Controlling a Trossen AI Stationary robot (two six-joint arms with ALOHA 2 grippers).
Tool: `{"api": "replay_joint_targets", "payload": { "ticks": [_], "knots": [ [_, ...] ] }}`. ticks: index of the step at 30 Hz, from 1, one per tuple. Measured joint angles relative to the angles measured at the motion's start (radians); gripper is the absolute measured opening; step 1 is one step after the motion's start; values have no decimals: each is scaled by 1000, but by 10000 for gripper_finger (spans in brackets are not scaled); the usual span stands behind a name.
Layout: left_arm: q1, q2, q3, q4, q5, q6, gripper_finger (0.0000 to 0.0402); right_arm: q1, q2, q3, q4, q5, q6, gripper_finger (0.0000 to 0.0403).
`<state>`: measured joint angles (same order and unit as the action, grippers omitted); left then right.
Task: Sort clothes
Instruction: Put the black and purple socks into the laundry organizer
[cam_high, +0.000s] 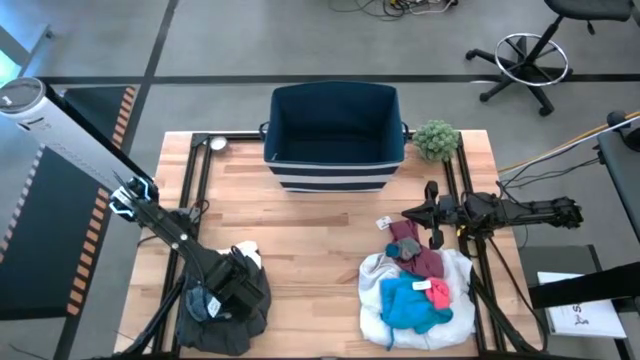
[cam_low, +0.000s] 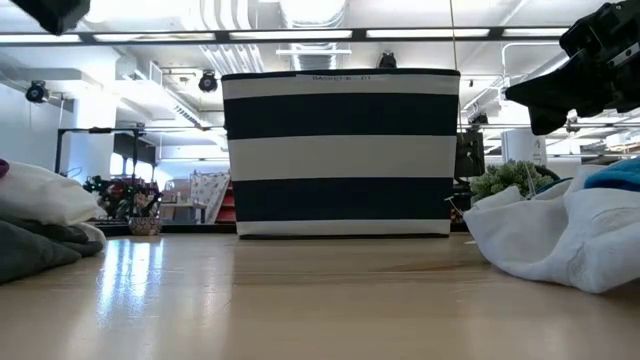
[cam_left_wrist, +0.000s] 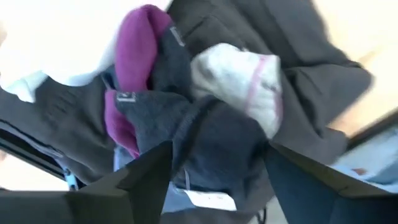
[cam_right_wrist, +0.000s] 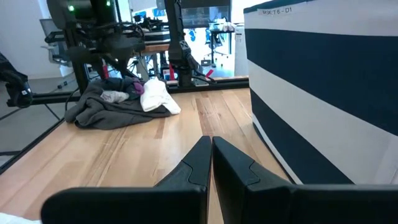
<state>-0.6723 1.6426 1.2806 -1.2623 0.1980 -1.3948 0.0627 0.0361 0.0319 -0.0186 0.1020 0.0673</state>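
Left hand (cam_high: 222, 292) down over dark grey garment (cam_high: 232, 312) at table's (cam_high: 310, 250) near-left corner, fingers spread wide around navy and purple piece (cam_left_wrist: 205, 134) — poised to pick. Right hand (cam_high: 408, 215) pinched closed, empty, waiting by right pile: white garment (cam_high: 385, 280), blue piece (cam_high: 410, 305), maroon piece (cam_high: 415, 250). Striped bin (cam_high: 335, 140) stands far centre — likely destination.

- High view: overhead, straight down, whole table (cam_high: 300, 215) + both arms.
- Low view: tabletop level, faces striped bin (cam_low: 340, 152), room behind.
- Left wrist view: v. close over dark grey garment (cam_left_wrist: 236, 143).
- Right wrist view: low across table; shares bin (cam_right_wrist: 323, 87) w/ high + low views, the dark garment w/ left wrist.
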Motion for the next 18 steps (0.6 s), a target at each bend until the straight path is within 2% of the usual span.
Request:
{"api": "replay_joint_targets", "payload": {
  "ticks": [3, 6, 9, 15, 18],
  "knots": [
    [0, 14, -30, -2, 26, 9, 253, 0, 0, 0, 0, 0, 0, 0],
    [0, 27, -74, 1, 67, 17, 233, 0, 0, 0, 0, 0, 0, 0],
    [-2, 36, -113, -2, 98, 40, 184, 0, 0, 0, 0, 0, 0, 0],
    [-3, 26, -79, -26, 109, 96, 25, 0, 0, 0, 0, 0, 0, 0],
    [-3, 19, -2, -78, 84, 101, 23, 0, 0, 0, 0, 0, 0, 0]
  ]
}}
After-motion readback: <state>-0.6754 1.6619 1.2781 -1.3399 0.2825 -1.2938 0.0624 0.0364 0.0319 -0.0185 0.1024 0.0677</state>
